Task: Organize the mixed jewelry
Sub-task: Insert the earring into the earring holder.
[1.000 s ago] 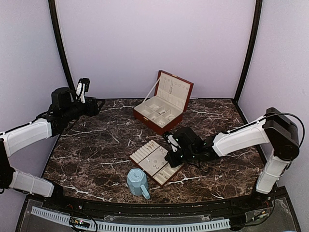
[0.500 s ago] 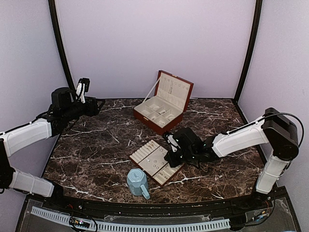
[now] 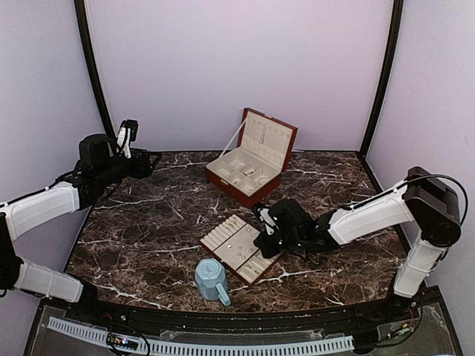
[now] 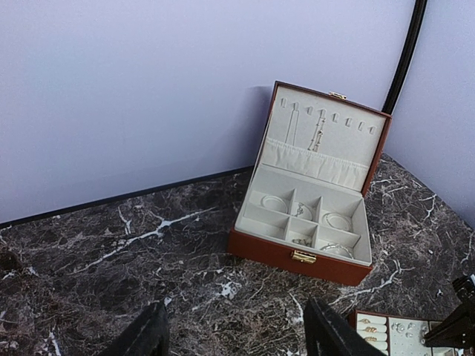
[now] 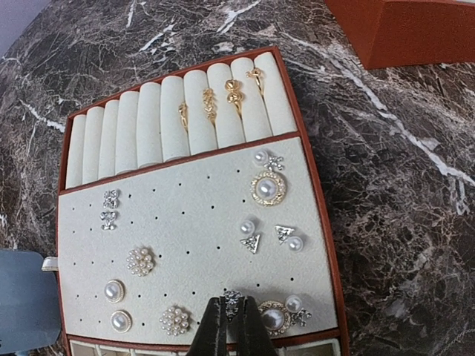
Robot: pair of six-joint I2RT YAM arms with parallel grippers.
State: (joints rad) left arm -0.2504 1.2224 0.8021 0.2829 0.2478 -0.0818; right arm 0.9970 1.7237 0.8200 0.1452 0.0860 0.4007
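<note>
The mixed jewelry lies partly on a flat brown tray (image 5: 185, 222): gold rings (image 5: 210, 104) on the cream rolls, pearl and silvery studs (image 5: 267, 188) on the pinhole pad. My right gripper (image 5: 232, 310) hangs low over the tray's near edge, shut on a small silvery stud (image 5: 233, 299). From above, the same right gripper (image 3: 261, 241) sits at the tray's (image 3: 223, 236) right side. The open brown jewelry box (image 4: 282, 252) holds thin silvery hoops (image 4: 274, 202) in its compartments. My left gripper (image 4: 234, 337) is open and empty, raised at the far left (image 3: 145, 165).
A light-blue mug (image 3: 211, 278) stands just in front of the tray; its edge shows in the right wrist view (image 5: 22, 297). The box's lid (image 3: 269, 137) stands upright at the back, with a chain (image 4: 319, 133) hanging inside it. Dark marble table (image 3: 148, 222).
My right gripper has crept slightly right, along with the tray, still shut on the stud. The left arm has not moved.
</note>
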